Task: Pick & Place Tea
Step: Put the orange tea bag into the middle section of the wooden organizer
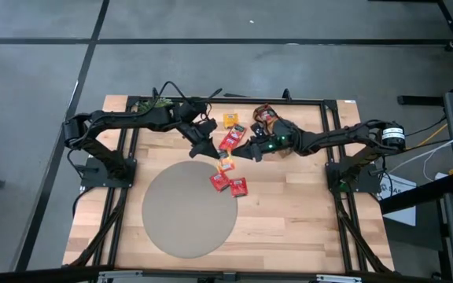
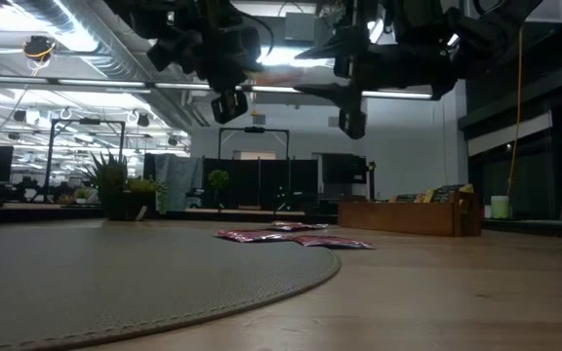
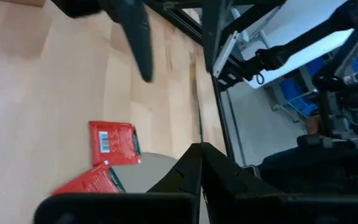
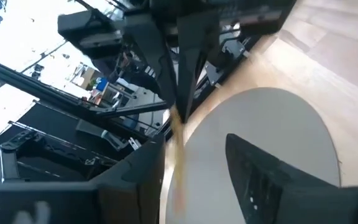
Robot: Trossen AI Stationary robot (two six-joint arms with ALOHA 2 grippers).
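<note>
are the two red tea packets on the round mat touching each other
Cannot tell. In the high view the two red sachets lie side by side at the mat's edge; no clear gap or contact shows.

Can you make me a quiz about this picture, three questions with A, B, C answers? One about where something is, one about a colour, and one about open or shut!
1. Where do the two side-by-side red sachets lie?
A. in the tray
B. at the mat's rim
C. on the floor

2. What colour is the round mat?
A. grey
B. blue
C. pink

3. The left fingers are:
A. wide open
B. shut
C. holding a plant

Answers:
1 B: from above, they sit on the mat's rim.
2 A: the mat looks grey against the pale wood.
3 B: in the right wrist view the left tips meet, with just a thin sachet between them.
</note>
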